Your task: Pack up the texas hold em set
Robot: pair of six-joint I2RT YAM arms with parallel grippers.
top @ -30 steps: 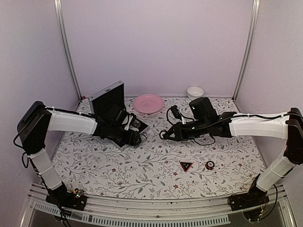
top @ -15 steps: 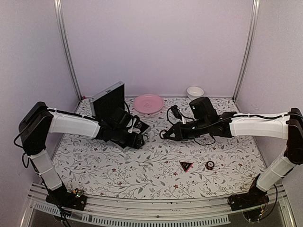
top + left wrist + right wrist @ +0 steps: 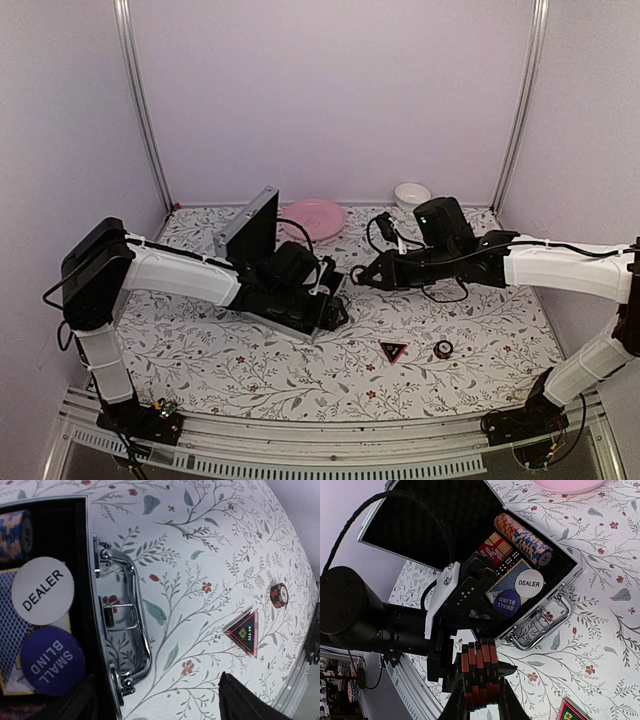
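The silver case [image 3: 307, 327] lies open left of centre, its black-lined lid [image 3: 252, 226] raised. Inside it are a chip roll [image 3: 524, 538], card decks, a white DEALER disc [image 3: 42, 590] and a blue SMALL BLIND disc [image 3: 50, 660]. My left gripper [image 3: 160, 707] is open and straddles the case's front wall beside the metal handle [image 3: 131, 625], one finger inside and one over the table. My right gripper [image 3: 481, 692] hovers just right of the case, shut on a short red-and-black chip stack [image 3: 480, 665]. A black-and-red triangle [image 3: 393, 351] and another small chip stack [image 3: 443, 348] lie on the table near the front right.
A pink plate [image 3: 313, 216] and a small white bowl [image 3: 411, 193] stand at the back. The left arm's wrist [image 3: 395, 625] is close to my right gripper. Purple walls enclose the flowered table [image 3: 200, 365] on three sides.
The case has slid right and toward the front together with my left gripper, and its lid now faces more sideways. My right gripper, still on the chips, has shifted slightly right.
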